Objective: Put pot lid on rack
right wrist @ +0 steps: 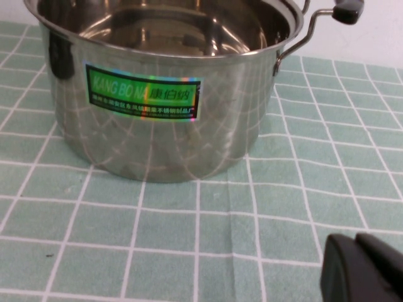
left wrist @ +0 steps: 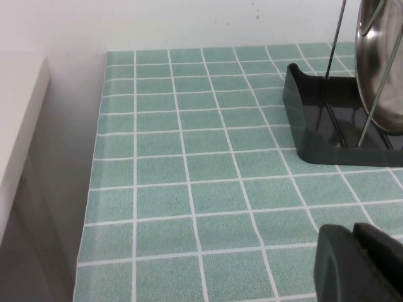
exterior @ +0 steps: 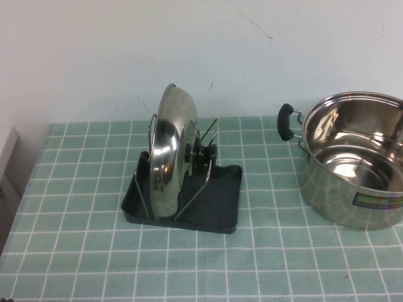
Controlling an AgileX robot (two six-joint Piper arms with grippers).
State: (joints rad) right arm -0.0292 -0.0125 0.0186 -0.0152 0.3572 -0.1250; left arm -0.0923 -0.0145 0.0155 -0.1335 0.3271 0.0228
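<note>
1. Already the pot lid (exterior: 171, 154) stood on edge in the rack (exterior: 220, 214), propped between its wire prongs (exterior: 196, 182).
2. Left end effector (left wrist: 362, 264) hung near the rack, fingers together.
3. Right end effector (right wrist: 365, 270), likewise closed, hung beside the steel pot (right wrist: 164, 88) on the table (exterior: 283, 251).

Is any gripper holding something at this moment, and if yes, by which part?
Nothing is held. The pot lid stands alone in the rack; the left gripper and right gripper hover low over the table, touching nothing.
</note>
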